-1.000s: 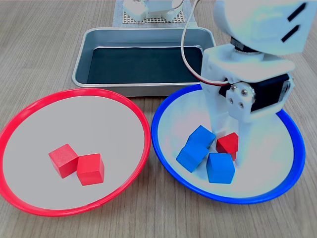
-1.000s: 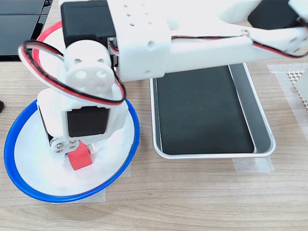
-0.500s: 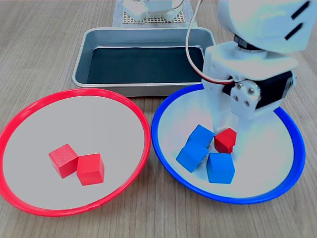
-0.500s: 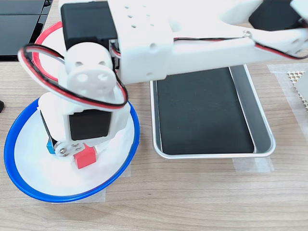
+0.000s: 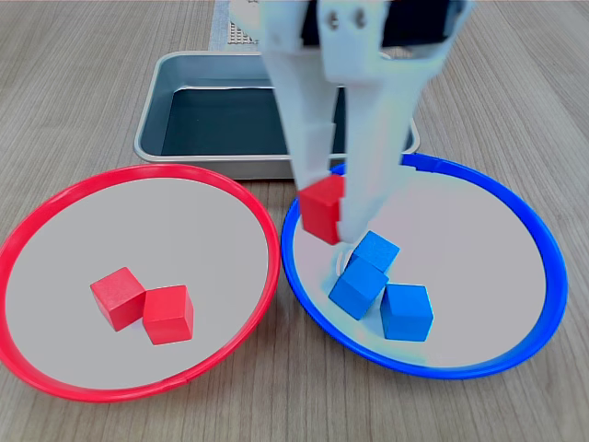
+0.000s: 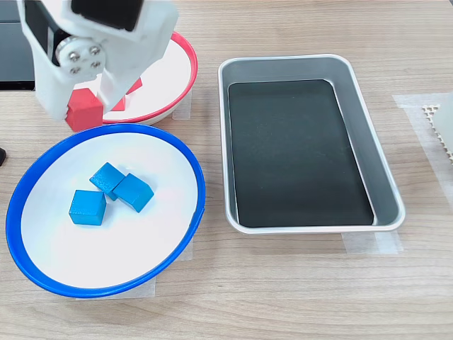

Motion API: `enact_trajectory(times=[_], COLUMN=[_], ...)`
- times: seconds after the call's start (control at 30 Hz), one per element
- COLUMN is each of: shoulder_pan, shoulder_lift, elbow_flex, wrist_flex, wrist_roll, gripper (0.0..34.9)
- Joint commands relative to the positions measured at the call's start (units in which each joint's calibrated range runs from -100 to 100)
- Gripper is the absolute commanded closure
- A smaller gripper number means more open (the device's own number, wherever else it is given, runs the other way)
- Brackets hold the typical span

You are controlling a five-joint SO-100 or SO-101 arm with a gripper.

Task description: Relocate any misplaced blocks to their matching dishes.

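Note:
My gripper (image 5: 329, 214) is shut on a red block (image 5: 321, 208), held in the air over the left rim of the blue-rimmed dish (image 5: 479, 258). In the second exterior view the gripper (image 6: 81, 112) holds that block (image 6: 83, 110) between the two dishes. Three blue blocks (image 5: 375, 250) (image 5: 357, 285) (image 5: 406, 311) lie in the blue-rimmed dish (image 6: 141, 241). Two red blocks (image 5: 118, 296) (image 5: 168, 314) lie touching in the red-rimmed dish (image 5: 184, 230). The arm hides much of the red-rimmed dish (image 6: 173, 71) in the second exterior view.
A rectangular grey metal tray (image 5: 230, 120) with a dark floor stands behind the dishes, and to the right of them in the second exterior view (image 6: 297, 149). A white mesh pad (image 5: 241, 32) lies behind the tray. Bare wood tabletop surrounds everything.
The gripper has risen out of the blue-rimmed dish with the red block and moved toward the red-rimmed dish. The three blue blocks now show in full.

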Motion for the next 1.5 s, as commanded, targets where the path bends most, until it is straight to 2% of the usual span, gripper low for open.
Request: enact_trajectory(times=[0.0, 0.23, 0.5, 0.8, 1.0, 1.13, 1.3, 1.33, 1.47], shoulder_pan=[5.1, 10.8, 13.5, 14.3, 14.3, 14.2, 13.8, 13.7, 13.6], shoulder_lift=[-4.6, -5.1, -2.4, 3.1, 5.4, 7.1, 8.7, 8.8, 9.5], elbow_flex=[2.9, 7.3, 9.4, 7.9, 6.6, 4.6, 3.3, 3.1, 1.6], wrist_flex=[0.4, 0.6, -0.1, -3.9, -3.9, -3.4, -3.9, -4.0, -4.3], wrist_roll=[5.3, 12.8, 19.0, 23.0, 24.0, 24.5, 24.6, 24.5, 23.6], gripper=[34.6, 34.6, 34.6, 34.6, 34.6, 31.9, 32.6, 32.1, 24.8])
